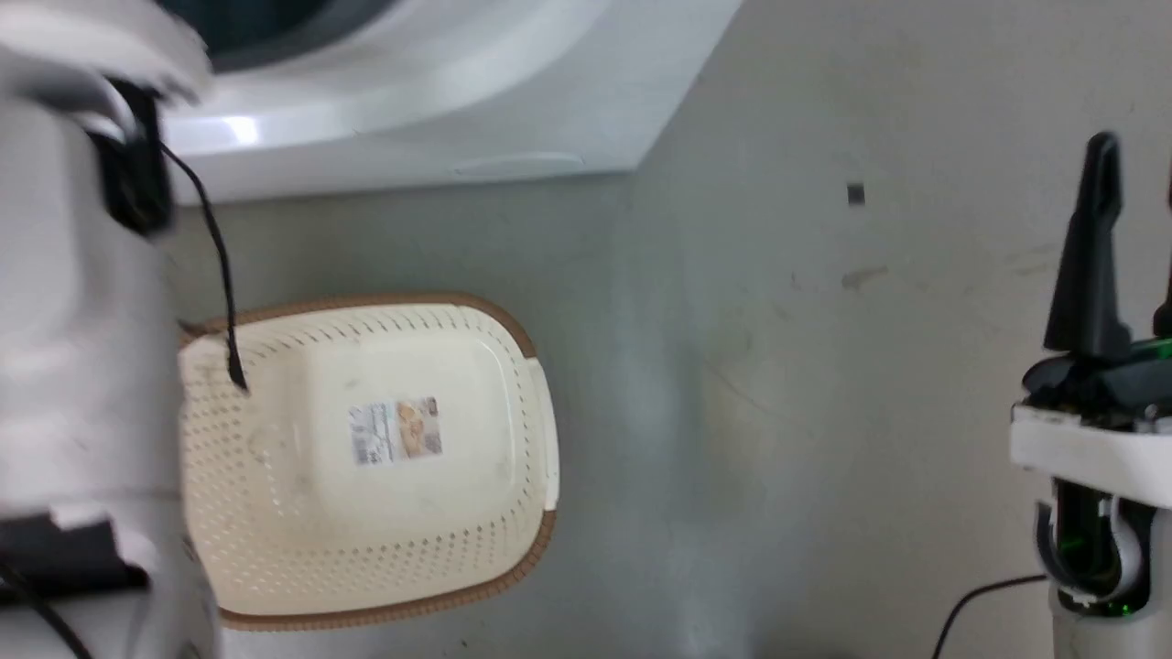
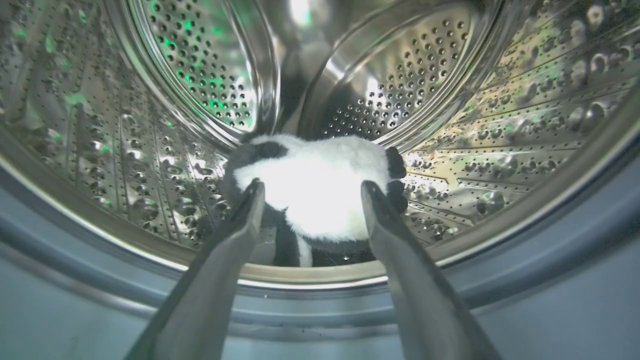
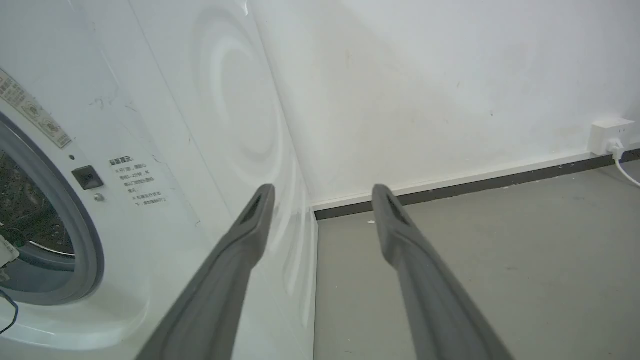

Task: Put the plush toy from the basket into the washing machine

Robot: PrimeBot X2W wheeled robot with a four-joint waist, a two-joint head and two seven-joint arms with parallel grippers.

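Observation:
The black-and-white plush toy (image 2: pixel 315 175) lies on the bottom of the washing machine's steel drum (image 2: pixel 200 75). My left gripper (image 2: pixel 313 183) reaches through the grey-rimmed port and is open, one fingertip on each side of the toy. In the head view, my pale left forearm (image 1: pixel 82 320) covers the left side in front of the white washing machine (image 1: pixel 412 137). The cream basket (image 1: pixel 366 302) stands on the floor below it, with nothing inside but the label on its bottom (image 1: pixel 396 430). My right gripper (image 1: pixel 1137 160) (image 3: pixel 322 190) hangs open over bare floor, right of the washing machine (image 3: pixel 150 125).
Grey floor stretches to the right of the basket up to a white wall with a dark baseboard (image 3: pixel 475 185). A wall socket with a white cord (image 3: pixel 610 137) sits at the far right. A black cable (image 1: pixel 989 595) trails below my right arm.

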